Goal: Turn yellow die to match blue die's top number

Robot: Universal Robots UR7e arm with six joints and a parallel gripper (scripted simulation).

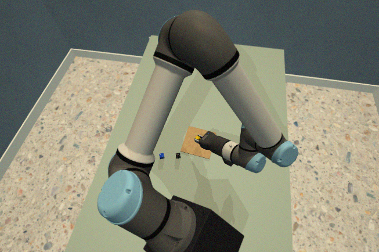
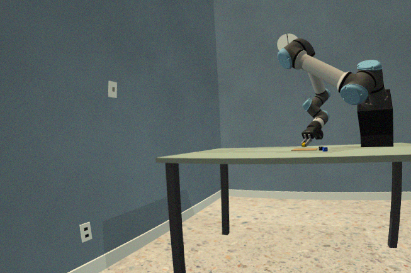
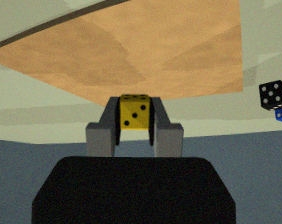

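The gripper (image 3: 135, 137) pinches the yellow die (image 3: 135, 112) just above the mat (image 1: 195, 147), mid-worktop. It should lower squarely until one face rests flat well inside the mat's edges, then release. The blue die (image 1: 161, 155) and black die (image 1: 177, 155) sit nearby on the green table (image 2: 244, 155); blue walls, speckled floor.

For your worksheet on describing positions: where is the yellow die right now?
The yellow die is clamped in the gripper, just above the brown mat, to the right of the black die in the top view.
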